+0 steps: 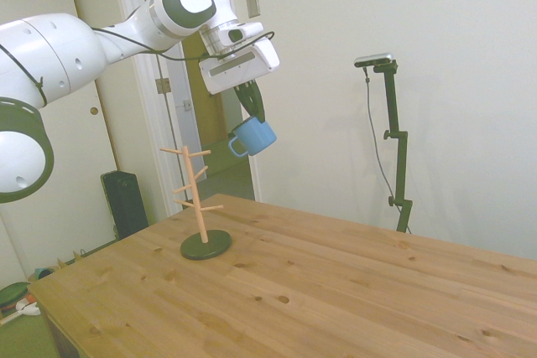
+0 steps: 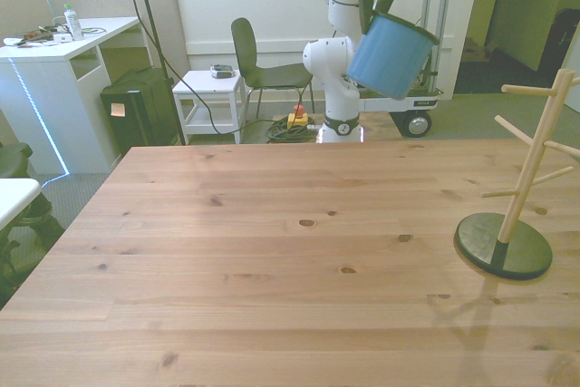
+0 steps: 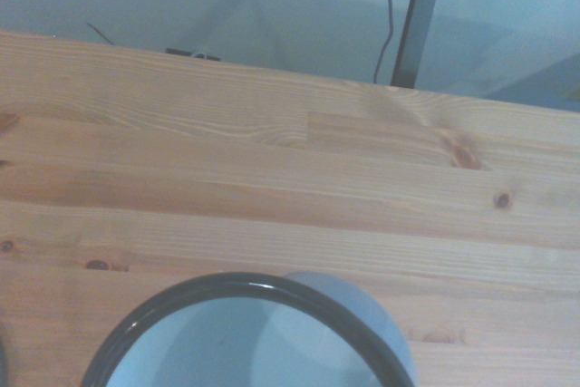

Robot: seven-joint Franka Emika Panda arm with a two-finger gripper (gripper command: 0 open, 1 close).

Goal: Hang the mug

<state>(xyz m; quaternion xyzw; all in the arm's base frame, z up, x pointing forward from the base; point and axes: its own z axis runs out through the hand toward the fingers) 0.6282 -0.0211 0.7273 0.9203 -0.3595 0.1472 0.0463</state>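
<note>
My jaws (image 1: 253, 105) are clamped on the rim of the mug (image 1: 252, 135), and I hold it high in the air, well clear of the worktop (image 1: 336, 291). In the side view the mug hangs tilted under my dark fingers (image 1: 256, 100), its small loop handle turned toward the rack (image 1: 200, 199) and its blue body slanting away from it.

The rack is my landmark: a thin wooden stem with short pegs angling up, standing upright on a round dark base (image 1: 205, 245) on the worktop. The mug is above the rack's top peg and off to one side, touching none of the pegs. In the front view the mug (image 2: 391, 54) shows its blue side and bottom edge, up near the picture's top, while the rack (image 2: 530, 169) stands toward the front view's right, its base (image 2: 503, 245) flat on the boards. There the mug sits higher than the rack and to its left, with open air between them.

From my wrist I see the mug's thin dark rim (image 3: 245, 292) and pale inside from close by, with bare pine boards (image 3: 272, 178) beyond it. The rack does not show in that view.
</note>
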